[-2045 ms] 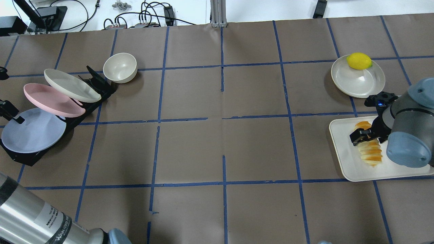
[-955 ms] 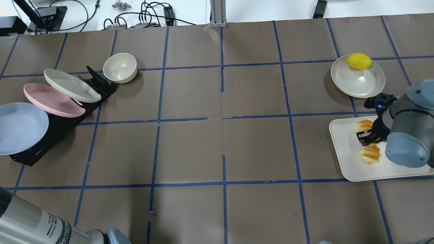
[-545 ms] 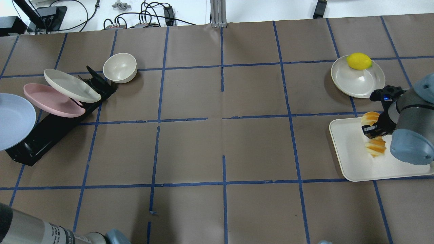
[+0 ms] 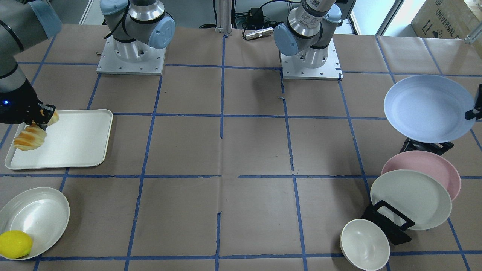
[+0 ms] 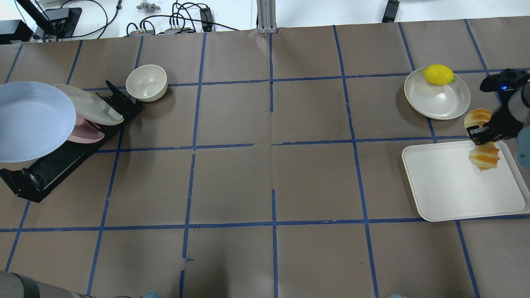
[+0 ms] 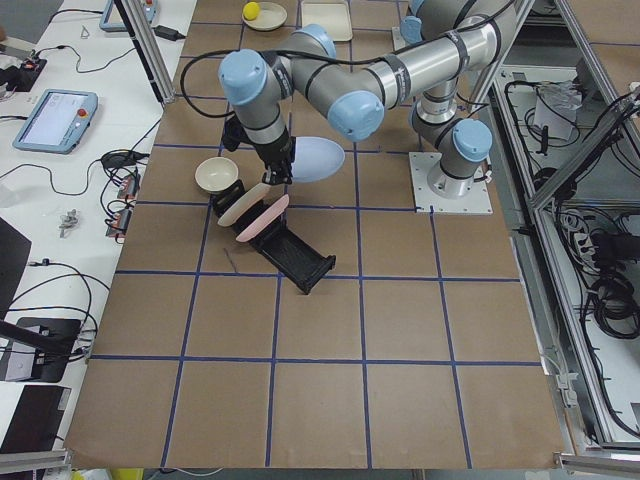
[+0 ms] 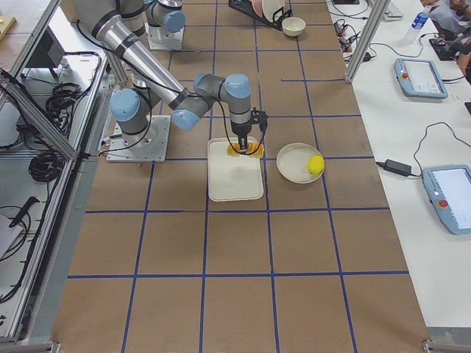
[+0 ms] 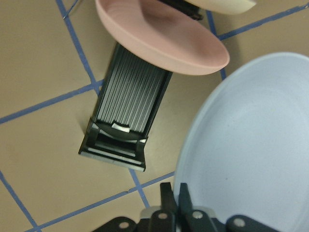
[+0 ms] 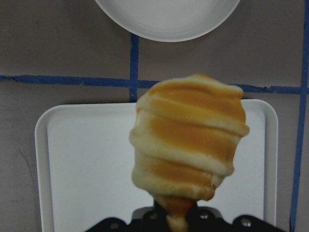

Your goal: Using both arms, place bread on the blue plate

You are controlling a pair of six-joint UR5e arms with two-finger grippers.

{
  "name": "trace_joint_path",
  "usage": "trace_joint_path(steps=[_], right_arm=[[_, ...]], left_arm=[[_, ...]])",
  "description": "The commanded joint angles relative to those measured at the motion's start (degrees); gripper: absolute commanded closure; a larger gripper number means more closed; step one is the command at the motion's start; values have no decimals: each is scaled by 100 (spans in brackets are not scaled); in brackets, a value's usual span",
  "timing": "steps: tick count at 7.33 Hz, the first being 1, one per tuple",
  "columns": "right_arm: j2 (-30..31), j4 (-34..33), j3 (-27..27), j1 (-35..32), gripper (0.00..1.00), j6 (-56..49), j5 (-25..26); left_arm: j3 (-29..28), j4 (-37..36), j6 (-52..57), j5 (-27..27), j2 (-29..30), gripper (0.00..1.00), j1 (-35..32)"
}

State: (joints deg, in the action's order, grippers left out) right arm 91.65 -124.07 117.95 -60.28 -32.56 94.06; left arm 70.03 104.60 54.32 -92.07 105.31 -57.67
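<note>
The blue plate [image 5: 33, 120] hangs in the air above the black rack [image 5: 62, 159], clear of it. My left gripper [image 8: 175, 198] is shut on the plate's rim [image 8: 251, 145]; it also shows at the right edge of the front view [image 4: 475, 110]. The bread [image 5: 483, 156] hangs lifted over the far right corner of the white tray [image 5: 451, 194]. My right gripper [image 5: 480, 134] is shut around its middle. In the right wrist view the bread [image 9: 190, 140] fills the centre above the tray [image 9: 87, 159].
A pink plate [image 4: 433, 165] and a cream plate [image 4: 410, 197] lean in the rack, with a cream bowl [image 5: 145, 82] beside it. A yellow lemon [image 5: 438, 74] lies on a white plate [image 5: 434, 99] beyond the tray. Brown paper with a blue tape grid covers the table.
My left gripper has lifted the blue plate out of the rack and carried it up and toward the far side. My right gripper has raised the bread off the tray, toward its far right corner.
</note>
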Motion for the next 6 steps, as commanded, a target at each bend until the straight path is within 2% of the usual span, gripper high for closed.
trace_joint_path(steps=[1,3,4,5,6], right_arm=[[413,1371,-718,-2,86,4,164],[652,2391,-1288,-37,86,13,148],[696,2997,-1718,-37,86,13,130],[697,3307,-2001,-63,86,160,104],[697,3397,-2082,-228,85,414,78]], left_arm=[[55,25,-1006,13,-38,93,-1075],[544,-61,-2217,171,-37,93,-2094],[860,-489,-2755,180,-28,93,-2491],[1072,-806,-3126,198,-2,92,-2799],[1188,-1018,-3617,607,172,91,-3081]])
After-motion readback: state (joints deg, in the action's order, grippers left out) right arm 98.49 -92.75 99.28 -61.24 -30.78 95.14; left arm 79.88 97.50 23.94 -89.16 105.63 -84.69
